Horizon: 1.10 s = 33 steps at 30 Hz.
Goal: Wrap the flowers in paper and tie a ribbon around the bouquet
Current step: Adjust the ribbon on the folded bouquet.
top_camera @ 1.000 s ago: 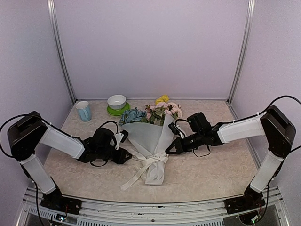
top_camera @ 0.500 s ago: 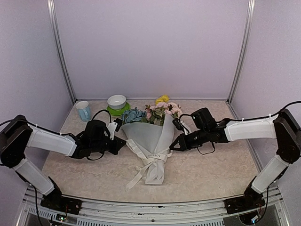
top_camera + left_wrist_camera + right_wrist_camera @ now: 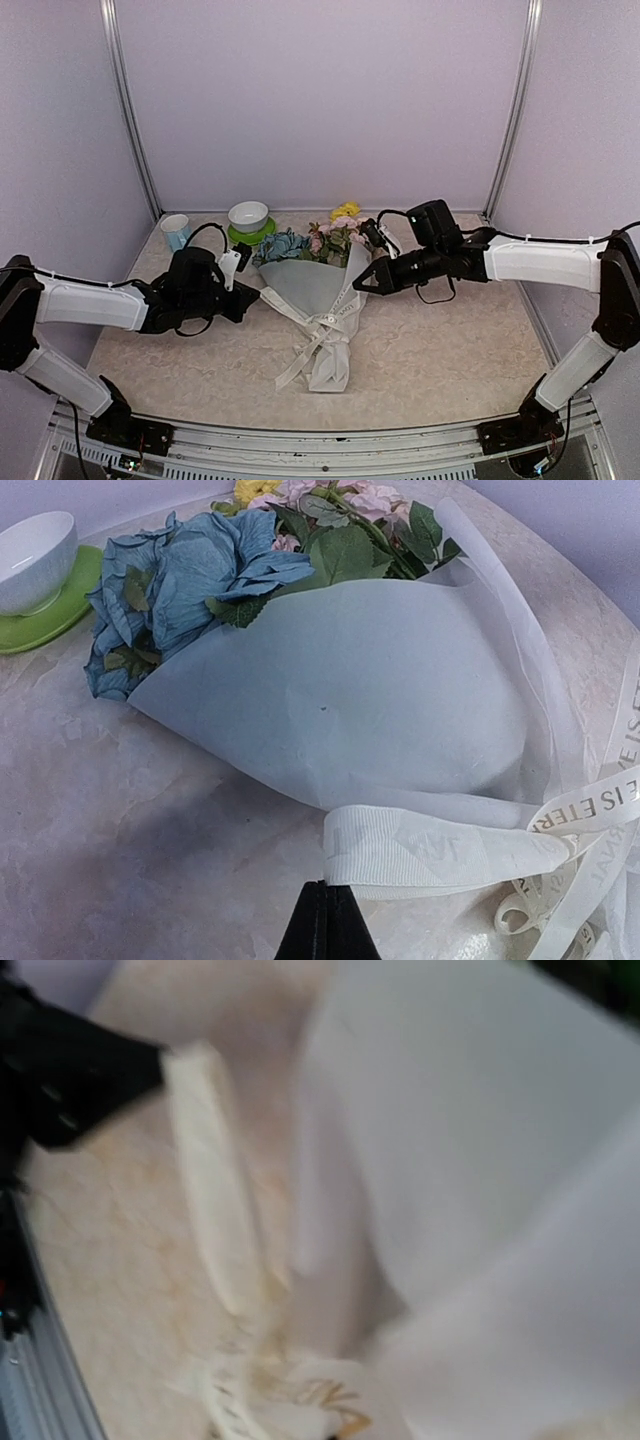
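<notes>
The bouquet [image 3: 312, 292] is laid at the centre of the table [image 3: 450, 350], blooms toward the back wall. The ribbon [image 3: 430, 848] is knotted round its narrow lower end. One strand is pinched in the closed left gripper [image 3: 322, 905] at centre left, another in the closed right gripper [image 3: 360, 284] at centre right.

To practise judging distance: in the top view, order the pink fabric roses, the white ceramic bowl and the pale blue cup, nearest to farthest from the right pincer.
1. Pink roses, just beyond the right pincer.
2. White ceramic bowl, back, left of centre.
3. Pale blue cup, back-left corner.
</notes>
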### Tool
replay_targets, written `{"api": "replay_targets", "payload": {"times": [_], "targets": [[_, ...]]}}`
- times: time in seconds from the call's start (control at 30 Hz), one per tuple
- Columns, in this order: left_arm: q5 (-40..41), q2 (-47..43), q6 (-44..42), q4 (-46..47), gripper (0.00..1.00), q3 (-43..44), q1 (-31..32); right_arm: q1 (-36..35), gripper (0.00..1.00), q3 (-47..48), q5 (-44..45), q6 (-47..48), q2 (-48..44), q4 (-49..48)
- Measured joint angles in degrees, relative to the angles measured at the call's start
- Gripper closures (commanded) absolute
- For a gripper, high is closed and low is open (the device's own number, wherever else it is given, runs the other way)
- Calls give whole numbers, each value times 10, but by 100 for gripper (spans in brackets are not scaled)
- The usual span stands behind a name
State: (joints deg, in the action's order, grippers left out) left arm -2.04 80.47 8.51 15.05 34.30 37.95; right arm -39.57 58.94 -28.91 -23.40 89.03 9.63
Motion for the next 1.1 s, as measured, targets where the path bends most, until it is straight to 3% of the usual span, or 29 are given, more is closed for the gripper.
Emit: {"api": "replay_targets", "payload": {"times": [0.43, 0.53, 0.67, 0.77, 0.87, 0.97, 1.1], "targets": [[8, 10, -22, -9, 99, 19, -12, -9, 100, 46, -23, 14, 49, 1], [8, 37, -24, -10, 62, 23, -16, -9, 100, 46, -28, 13, 52, -2], [9, 52, -24, -21, 55, 26, -17, -10, 100, 47, -33, 13, 63, -5], [5, 11, -38, -31, 41, 14, -2, -13, 100, 47, -34, 13, 69, -5], [-9, -53, -68, -36, 38, -4, 80, -13, 100, 47, -34, 13, 71, -5], [-36, -74, -78, -35, 41, -6, 176, -13, 100, 47, -31, 13, 71, -5], [-14, -30, -67, -38, 36, -9, 188, -13, 100, 51, -22, 14, 71, -4]]}}
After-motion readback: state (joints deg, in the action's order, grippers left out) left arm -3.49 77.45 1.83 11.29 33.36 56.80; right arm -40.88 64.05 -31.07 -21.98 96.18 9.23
